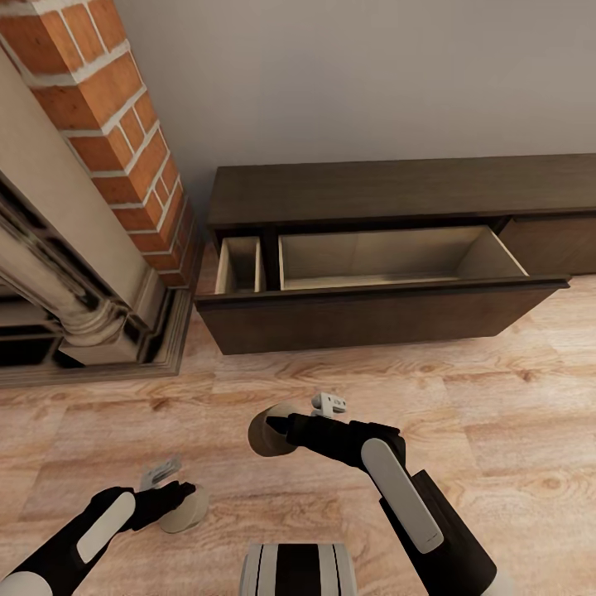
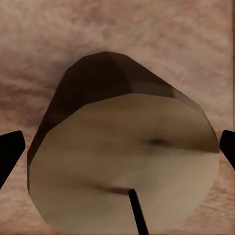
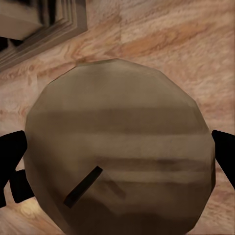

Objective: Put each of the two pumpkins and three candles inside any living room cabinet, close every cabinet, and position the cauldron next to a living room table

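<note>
Wick (image 2: 138, 213) of left claw's (image 1: 184, 502) candle (image 2: 125, 164); head view: open cabinet (image 1: 372, 248).

Home living room, red brick chimney (image 1: 124, 124) over ornate stone-coloured fireplace surround (image 1: 58, 281), long low dark brown wooden cabinet (image 1: 372, 190), pale wood-plank floor (image 1: 497, 397)

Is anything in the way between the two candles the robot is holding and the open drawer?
Nothing visible. Bare wood floor lies between each candle and the cabinet, whose drawer is pulled open toward the robot.
</note>
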You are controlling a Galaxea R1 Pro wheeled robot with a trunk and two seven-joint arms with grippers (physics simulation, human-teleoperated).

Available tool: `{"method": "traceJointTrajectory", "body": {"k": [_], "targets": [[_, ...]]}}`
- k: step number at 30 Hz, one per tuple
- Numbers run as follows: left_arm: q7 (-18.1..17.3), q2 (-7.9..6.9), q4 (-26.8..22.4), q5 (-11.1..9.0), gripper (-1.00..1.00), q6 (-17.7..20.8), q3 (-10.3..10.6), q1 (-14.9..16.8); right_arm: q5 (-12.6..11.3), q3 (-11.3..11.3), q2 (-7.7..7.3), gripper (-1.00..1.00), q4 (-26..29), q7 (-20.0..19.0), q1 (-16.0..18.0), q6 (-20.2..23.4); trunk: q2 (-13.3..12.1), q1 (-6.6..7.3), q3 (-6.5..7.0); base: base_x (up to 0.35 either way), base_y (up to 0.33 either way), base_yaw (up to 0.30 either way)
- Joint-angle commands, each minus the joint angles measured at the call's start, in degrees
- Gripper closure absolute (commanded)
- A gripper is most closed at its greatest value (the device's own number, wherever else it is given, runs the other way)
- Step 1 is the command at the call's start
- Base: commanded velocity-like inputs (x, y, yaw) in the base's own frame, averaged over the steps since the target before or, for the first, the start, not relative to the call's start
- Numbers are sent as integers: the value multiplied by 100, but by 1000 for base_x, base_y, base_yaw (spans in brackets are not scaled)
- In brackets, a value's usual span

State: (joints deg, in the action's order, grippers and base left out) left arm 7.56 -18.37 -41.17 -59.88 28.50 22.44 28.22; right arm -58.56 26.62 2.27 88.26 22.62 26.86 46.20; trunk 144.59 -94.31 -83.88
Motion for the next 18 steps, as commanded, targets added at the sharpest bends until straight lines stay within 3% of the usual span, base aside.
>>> {"method": "traceJointTrajectory", "body": {"k": [1, 18], "targets": [[64, -8, 91, 29, -100, 15, 32, -1, -68, 1, 1, 100, 7, 58, 4, 3, 2, 0, -5, 0, 0, 0], [61, 36, 91, 33, -100, 15, 32, -1, -68, 1, 1, 100, 7, 58, 4, 3, 2, 0, -5, 0, 0, 0]]}}
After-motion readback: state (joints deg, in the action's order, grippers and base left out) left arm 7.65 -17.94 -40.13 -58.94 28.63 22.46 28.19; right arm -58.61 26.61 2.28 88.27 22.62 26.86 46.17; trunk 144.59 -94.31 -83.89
